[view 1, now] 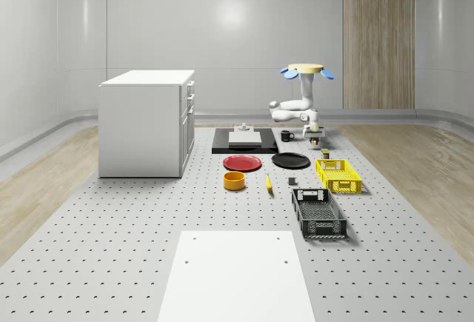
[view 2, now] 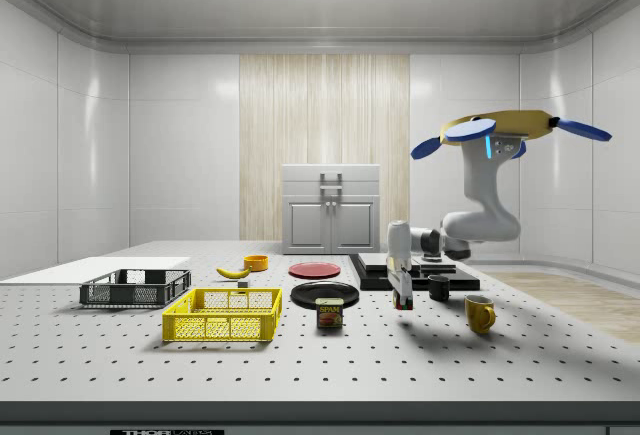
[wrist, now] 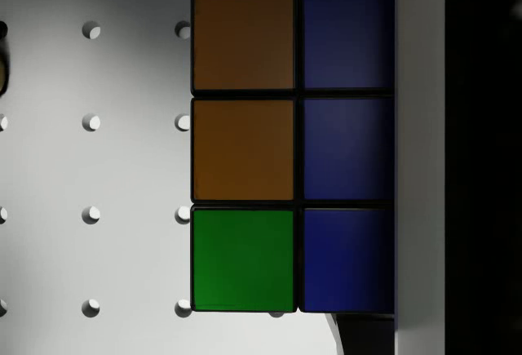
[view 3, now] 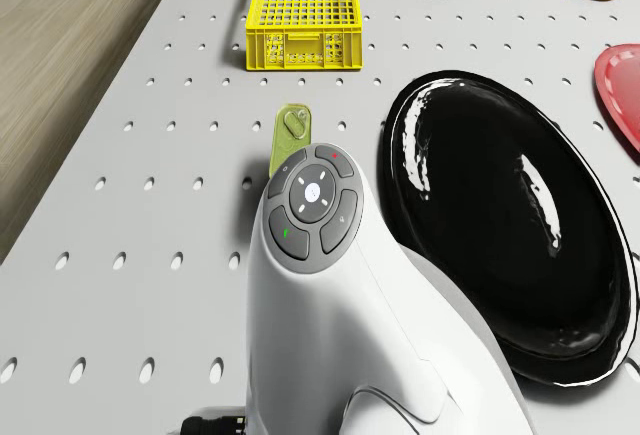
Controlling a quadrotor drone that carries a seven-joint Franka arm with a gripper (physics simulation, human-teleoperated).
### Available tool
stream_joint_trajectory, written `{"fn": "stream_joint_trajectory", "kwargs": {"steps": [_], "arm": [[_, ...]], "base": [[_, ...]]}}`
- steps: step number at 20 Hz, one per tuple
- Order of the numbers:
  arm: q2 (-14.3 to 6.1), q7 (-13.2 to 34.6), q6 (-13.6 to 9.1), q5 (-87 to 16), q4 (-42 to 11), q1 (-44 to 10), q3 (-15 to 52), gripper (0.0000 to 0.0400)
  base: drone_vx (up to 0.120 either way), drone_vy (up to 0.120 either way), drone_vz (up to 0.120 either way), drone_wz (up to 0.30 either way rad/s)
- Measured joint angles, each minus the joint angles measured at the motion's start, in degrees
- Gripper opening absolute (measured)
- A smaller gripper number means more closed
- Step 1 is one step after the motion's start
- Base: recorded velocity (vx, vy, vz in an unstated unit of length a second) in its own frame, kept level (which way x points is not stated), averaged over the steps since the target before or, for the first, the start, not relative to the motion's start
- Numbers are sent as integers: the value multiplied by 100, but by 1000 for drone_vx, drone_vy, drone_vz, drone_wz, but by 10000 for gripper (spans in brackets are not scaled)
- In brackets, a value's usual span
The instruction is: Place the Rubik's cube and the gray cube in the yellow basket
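Rubik's cube just off the table, right of centre in the whole-scene view, held in the gripper. Jaws open or closed: closed on the cube. Drone hovering upper right in the side view, arm reaching down.

Step in hand: probably carrying the first cube. Next: release into yellow basket just below in that frame.

Gray cube untouched, left of basket. Tin label reads like SPAM.

The can stands on the bench between the claw and the basket. The black plate lies just beside the can. Bare bench borders the basket on its outer side.
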Motion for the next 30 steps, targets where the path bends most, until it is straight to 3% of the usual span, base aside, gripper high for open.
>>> {"fn": "stream_joint_trajectory", "kwargs": {"steps": [7,19,30], "arm": [[-87,81,-16,382,-29,-74,372,325],[-319,137,173,582,-27,-133,519,325],[-520,167,358,672,-20,-166,559,325]], "base": [[80,0,109,0],[120,117,0,0],[120,0,0,0]]}}
